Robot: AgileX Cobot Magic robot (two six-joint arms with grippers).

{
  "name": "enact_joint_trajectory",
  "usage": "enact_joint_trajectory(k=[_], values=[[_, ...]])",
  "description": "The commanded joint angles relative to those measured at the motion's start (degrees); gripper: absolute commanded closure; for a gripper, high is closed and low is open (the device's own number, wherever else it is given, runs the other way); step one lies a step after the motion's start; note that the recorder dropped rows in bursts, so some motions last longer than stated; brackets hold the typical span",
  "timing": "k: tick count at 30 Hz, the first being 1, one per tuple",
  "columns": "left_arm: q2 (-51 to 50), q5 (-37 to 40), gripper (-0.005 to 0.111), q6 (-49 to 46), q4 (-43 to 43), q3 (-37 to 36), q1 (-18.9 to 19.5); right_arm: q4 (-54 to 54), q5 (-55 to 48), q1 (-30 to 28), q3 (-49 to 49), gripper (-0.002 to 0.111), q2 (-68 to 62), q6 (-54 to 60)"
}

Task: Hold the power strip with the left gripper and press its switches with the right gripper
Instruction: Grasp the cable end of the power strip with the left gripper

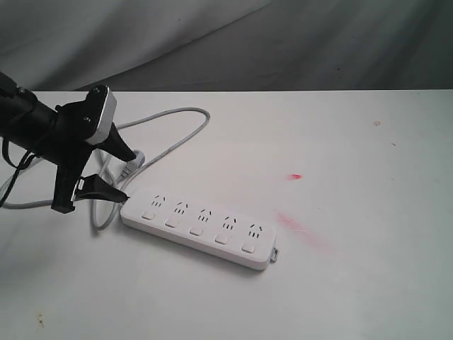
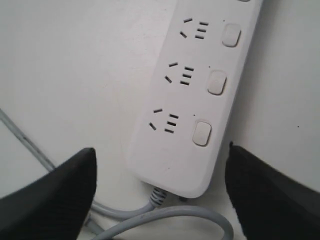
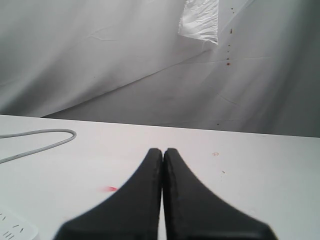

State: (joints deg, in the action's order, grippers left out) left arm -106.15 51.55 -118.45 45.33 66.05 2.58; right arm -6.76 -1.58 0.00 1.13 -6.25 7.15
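The white power strip lies flat on the white table, running diagonally, with its five switches in a row along the near side. My left gripper is open at the strip's cord end. In the left wrist view its two black fingers stand wide apart on either side of that end of the power strip, with gaps on both sides. Three switches show there. My right gripper is shut on nothing, above bare table; it is out of the exterior view. A corner of the power strip shows beside it.
The grey cord loops from the strip's left end toward the back of the table and runs under the left arm. Red marks stain the table right of the strip. A grey cloth backdrop hangs behind the table's far edge.
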Motion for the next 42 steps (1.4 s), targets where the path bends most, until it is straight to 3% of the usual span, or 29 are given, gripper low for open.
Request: enact_joint_trajectory(k=[1,11,42], values=[[-0.1,-0.6,0.032,-0.3,0.4,0.3,0.1,0.9,0.5,-0.4,0.0,0.108,0.1,0.1],[-1.7,-0.8,0.03,-0.1,-3.8,0.3,0.1,0.9,0.5,-0.4,0.0,0.108,0.1,0.0],[-10.2,-8.3,0.027,-1.5,-0.8,0.3,-2.2,0.9,0.5,-0.4,0.0,0.108,0.1,-0.1]])
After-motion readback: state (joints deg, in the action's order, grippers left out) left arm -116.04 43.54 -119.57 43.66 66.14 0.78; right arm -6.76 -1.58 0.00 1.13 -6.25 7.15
